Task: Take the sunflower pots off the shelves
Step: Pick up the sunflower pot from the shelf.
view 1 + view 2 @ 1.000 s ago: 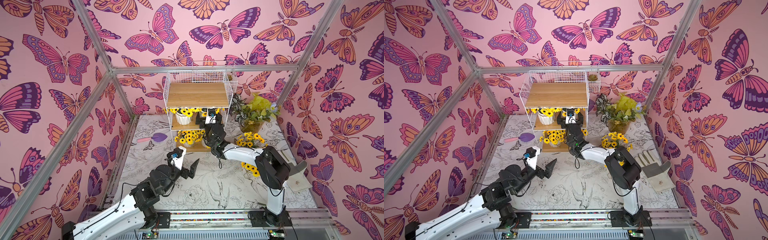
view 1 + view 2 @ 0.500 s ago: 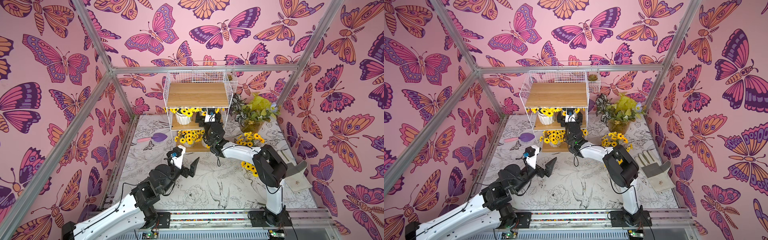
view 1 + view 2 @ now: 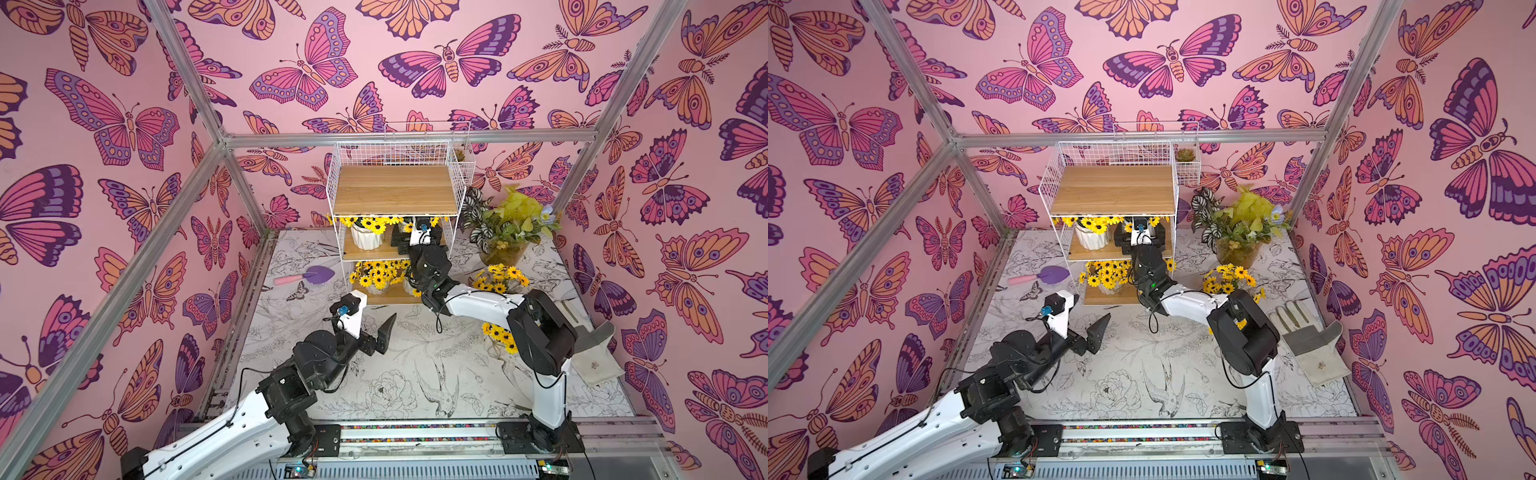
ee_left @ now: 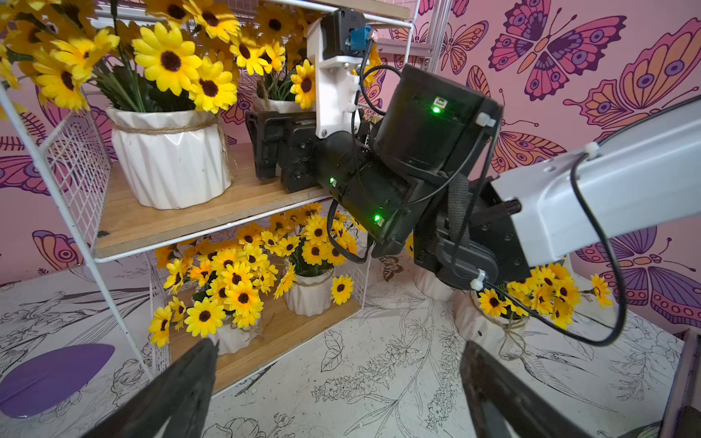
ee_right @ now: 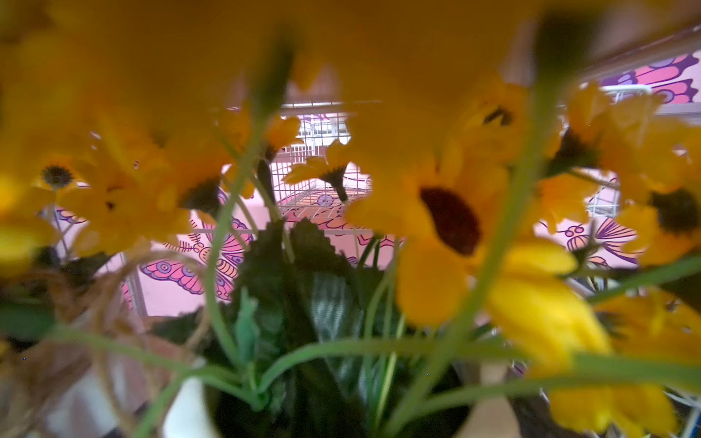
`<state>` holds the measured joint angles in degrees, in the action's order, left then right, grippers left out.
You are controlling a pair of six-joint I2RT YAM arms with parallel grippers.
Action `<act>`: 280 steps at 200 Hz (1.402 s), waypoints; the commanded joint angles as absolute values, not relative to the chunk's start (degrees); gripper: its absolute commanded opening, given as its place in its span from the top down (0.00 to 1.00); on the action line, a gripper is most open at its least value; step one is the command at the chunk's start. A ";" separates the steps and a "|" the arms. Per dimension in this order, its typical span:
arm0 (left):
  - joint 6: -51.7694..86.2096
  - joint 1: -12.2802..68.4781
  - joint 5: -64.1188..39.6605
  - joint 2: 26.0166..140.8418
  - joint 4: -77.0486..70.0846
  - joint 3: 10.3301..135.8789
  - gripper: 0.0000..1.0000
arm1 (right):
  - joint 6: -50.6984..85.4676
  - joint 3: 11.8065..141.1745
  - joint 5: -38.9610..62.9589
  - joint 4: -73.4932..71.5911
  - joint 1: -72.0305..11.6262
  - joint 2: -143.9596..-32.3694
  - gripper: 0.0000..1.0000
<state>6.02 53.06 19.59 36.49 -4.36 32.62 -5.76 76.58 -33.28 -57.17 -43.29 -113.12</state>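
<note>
We see a staged robot test cell, not a lived-in room. Aluminium frame bars (image 3: 291,139) hold pink butterfly-print wall panels (image 3: 104,124). A left arm (image 3: 232,428) and a right arm (image 3: 478,301) are bolted to a rail (image 3: 415,430) fronting a desk (image 3: 415,365) covered in line-drawn birds and flowers. The garden props include wire shelves (image 3: 395,195), a purple trowel (image 3: 318,274) and a work glove (image 3: 594,345).

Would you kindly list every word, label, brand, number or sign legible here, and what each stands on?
No text can be read anywhere.
On the glove: a small dark mark, too small to read.
On the right arm's black housing: green lights only, no lettering.
On the sunflower pots and the shelves: no labels visible.
Right wrist view: too blurred to tell.
</note>
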 commanded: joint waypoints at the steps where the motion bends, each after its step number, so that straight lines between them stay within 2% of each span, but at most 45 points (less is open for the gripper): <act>1: 5.41 52.46 21.47 36.21 -4.66 31.68 0.00 | -3.81 73.64 -30.84 -49.75 -43.34 -111.80 0.36; 53: 5.85 52.04 23.57 36.65 -4.84 31.82 0.00 | -2.26 68.97 -27.70 -50.92 -43.45 -107.88 0.37; 150: 5.12 51.24 25.54 38.80 -6.15 33.21 0.00 | -1.41 62.19 -25.67 -58.57 -44.48 -107.57 0.38; 208: 3.19 50.70 29.15 38.44 -6.72 34.00 0.00 | -1.23 59.99 -23.13 -58.63 -45.04 -104.75 0.43; 280: 2.62 50.31 31.18 38.52 -6.31 35.40 0.00 | -1.94 56.73 -19.66 -58.64 -46.14 -99.91 0.43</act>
